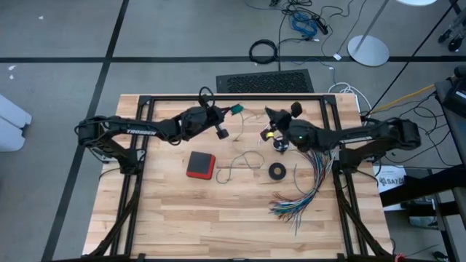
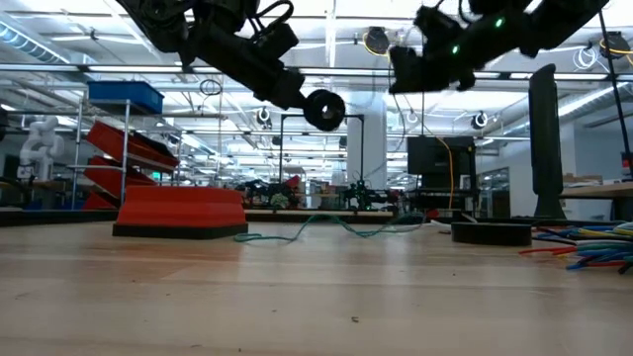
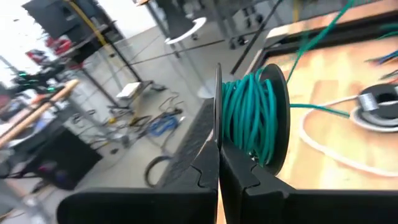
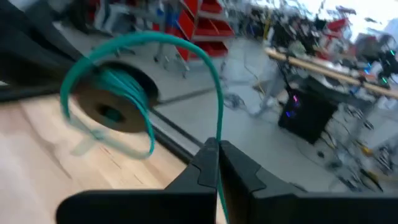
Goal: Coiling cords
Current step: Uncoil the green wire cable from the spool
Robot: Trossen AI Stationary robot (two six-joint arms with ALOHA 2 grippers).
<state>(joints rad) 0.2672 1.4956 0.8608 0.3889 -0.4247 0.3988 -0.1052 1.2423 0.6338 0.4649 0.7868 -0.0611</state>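
The teal cord (image 3: 249, 115) is partly wound on a black spool (image 1: 237, 110), held in the air over the table's far middle by my shut left gripper (image 3: 218, 163). My right gripper (image 4: 217, 163), just right of the spool (image 4: 115, 102), is shut on a free strand of that cord. More teal cord (image 2: 326, 225) lies slack on the table. The white cord (image 3: 323, 143) lies on the wood, joined to a round black-and-white piece (image 1: 280, 145). My left gripper pinches the rim of one thin spool flange (image 3: 217, 118) between its two fingers, which point about level. The spool is lifted clear of the table, its windings beside the fingers. My right gripper pinches a single strand of the teal cord (image 4: 217, 146) between its fingertips, pointing about level toward the spool. From the fingers the strand arches up and over to the spool and hangs there in a slack loop (image 4: 146, 146).
A red box (image 1: 200, 164) lies left of centre and a black tape ring (image 1: 277, 171) right of centre. A fan of multicoloured wires (image 1: 302, 189) spreads toward the table's near right. A black frame (image 1: 233, 97) runs along the far edge.
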